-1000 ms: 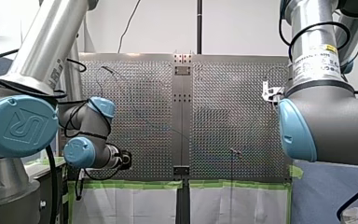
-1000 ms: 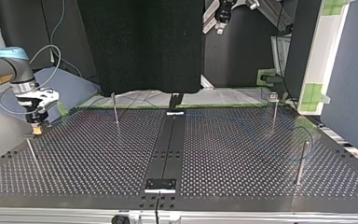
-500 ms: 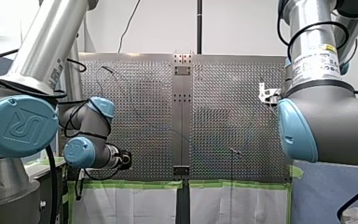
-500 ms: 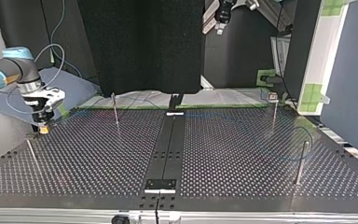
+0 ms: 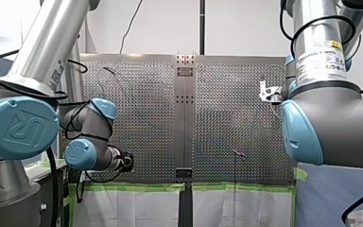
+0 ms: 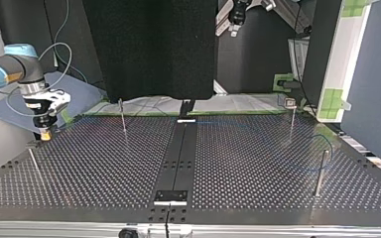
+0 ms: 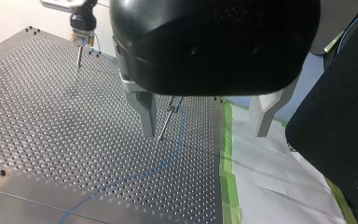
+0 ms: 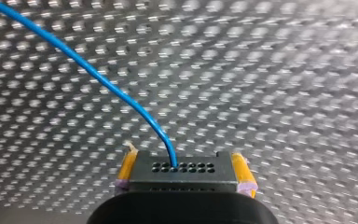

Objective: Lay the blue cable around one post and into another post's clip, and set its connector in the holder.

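- My right gripper [image 8: 182, 173] is clamping the black connector [image 8: 182, 169] between its yellow pads [image 8: 243, 175], well above the table [image 8: 284, 93].
- The blue cable [image 8: 102, 79] is leaving the connector's face and arcing away over the perforations.
- My left gripper [image 7: 204, 133] is standing wide apart and holding nothing. A thin post [image 7: 168, 119] is just ahead of it, and the cable is lying beside that post.
- Risk: if the cable pulls taut, it could twist the connector in the pads, so that it meets the holder crooked. I cannot make the holder out.
- Risk: loose cable could snag on a post while being led round.
- In the top view a slim post [image 6: 33, 161] is standing just beside my right gripper, in the way of a careless descent.
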Controlling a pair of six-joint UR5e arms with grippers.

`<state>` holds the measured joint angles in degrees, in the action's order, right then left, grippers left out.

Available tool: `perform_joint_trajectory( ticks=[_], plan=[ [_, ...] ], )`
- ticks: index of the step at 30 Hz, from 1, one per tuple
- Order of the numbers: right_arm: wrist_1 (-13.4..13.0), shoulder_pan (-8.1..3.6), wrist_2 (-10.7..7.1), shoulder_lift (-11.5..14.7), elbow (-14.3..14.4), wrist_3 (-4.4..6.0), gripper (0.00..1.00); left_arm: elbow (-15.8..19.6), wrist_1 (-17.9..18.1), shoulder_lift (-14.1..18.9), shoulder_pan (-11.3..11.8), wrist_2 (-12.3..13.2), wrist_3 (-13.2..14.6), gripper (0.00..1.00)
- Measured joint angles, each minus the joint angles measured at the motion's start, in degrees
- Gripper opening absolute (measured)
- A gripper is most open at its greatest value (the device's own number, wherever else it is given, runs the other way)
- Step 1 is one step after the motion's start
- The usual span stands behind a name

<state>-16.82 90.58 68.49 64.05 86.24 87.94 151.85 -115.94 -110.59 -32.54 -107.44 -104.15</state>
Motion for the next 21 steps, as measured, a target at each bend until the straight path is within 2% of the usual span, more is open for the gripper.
perform_joint_trajectory(
  ticks=[4, 9, 16, 21],
  plan=[
    [-0.81, -0.33, -0.50, 0.97, 0.21, 1.66, 0.02, 0.00, 0.00, 0.00, 0.00, 0.00, 0.00, 1.00],
    [-1.08, -1.04, -0.82, 1.12, 0.27, 3.02, 0.02, 0.00, 0.00, 0.00, 0.00, 0.00, 0.00, 1.00],
    [-1.24, -2.60, -1.09, 1.00, 0.37, 3.45, 0.02, 0.01, -0.13, 0.00, 0.00, 0.02, 0.00, 1.00],
    [-1.63, -3.59, -2.01, 0.82, 0.33, 3.48, 0.02, 0.01, -0.28, 0.00, 0.00, 0.04, 0.00, 1.00]
  ],
)
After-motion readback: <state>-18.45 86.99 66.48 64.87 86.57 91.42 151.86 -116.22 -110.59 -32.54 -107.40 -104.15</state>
